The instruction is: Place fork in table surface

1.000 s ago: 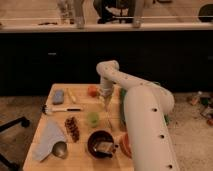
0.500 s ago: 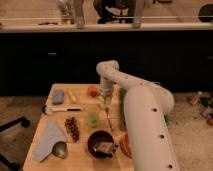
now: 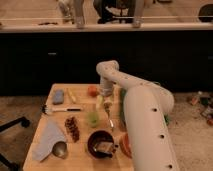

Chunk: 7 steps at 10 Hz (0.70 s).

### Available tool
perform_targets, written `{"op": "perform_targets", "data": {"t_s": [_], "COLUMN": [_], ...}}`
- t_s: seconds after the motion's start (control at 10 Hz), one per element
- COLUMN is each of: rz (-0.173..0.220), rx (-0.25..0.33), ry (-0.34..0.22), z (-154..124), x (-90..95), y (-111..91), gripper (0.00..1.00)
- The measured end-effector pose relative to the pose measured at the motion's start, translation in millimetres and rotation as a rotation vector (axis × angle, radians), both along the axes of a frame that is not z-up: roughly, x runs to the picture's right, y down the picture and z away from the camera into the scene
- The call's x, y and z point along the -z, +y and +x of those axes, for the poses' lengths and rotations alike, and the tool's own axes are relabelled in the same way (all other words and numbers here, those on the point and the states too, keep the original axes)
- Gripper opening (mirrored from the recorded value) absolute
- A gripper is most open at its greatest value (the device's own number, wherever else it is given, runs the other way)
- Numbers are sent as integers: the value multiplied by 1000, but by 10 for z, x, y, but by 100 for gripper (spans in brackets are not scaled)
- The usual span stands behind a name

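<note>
The fork [image 3: 110, 118] shows as a slim pale silvery piece, slanting down toward the front just right of the green cup. It is over the middle-right of the light tan wooden table surface [image 3: 45, 120]. My gripper [image 3: 103, 101] hangs from the white arm directly above the fork's upper end, near the back middle of the table. I cannot tell whether the fork is held or lies on the wood. The arm hides the table's right side.
A white-headed tool with a black handle [image 3: 60, 109], a yellowish stick [image 3: 71, 95], a grey-blue block [image 3: 58, 96] and a red-orange item [image 3: 92, 91] lie at the back. A green cup [image 3: 92, 118], dark bowl [image 3: 101, 142], grey cloth [image 3: 46, 140] and green tray [image 3: 122, 97] are nearby.
</note>
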<state>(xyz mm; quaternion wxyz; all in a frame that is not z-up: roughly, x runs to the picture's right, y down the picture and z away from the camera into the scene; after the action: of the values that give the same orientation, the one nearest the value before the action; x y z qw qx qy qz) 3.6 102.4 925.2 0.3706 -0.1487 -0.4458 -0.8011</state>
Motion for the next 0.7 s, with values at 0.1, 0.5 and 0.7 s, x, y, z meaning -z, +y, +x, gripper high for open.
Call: {"op": "perform_targets", "data": {"t_s": [0.1, 0.5, 0.7], "rz": [0, 10, 61], "rx": [0, 2, -16], "ry": [0, 0, -11], "z": [0, 3, 12], "x": [0, 9, 145], "y": [1, -3, -79], "gripper": [80, 80, 80]}}
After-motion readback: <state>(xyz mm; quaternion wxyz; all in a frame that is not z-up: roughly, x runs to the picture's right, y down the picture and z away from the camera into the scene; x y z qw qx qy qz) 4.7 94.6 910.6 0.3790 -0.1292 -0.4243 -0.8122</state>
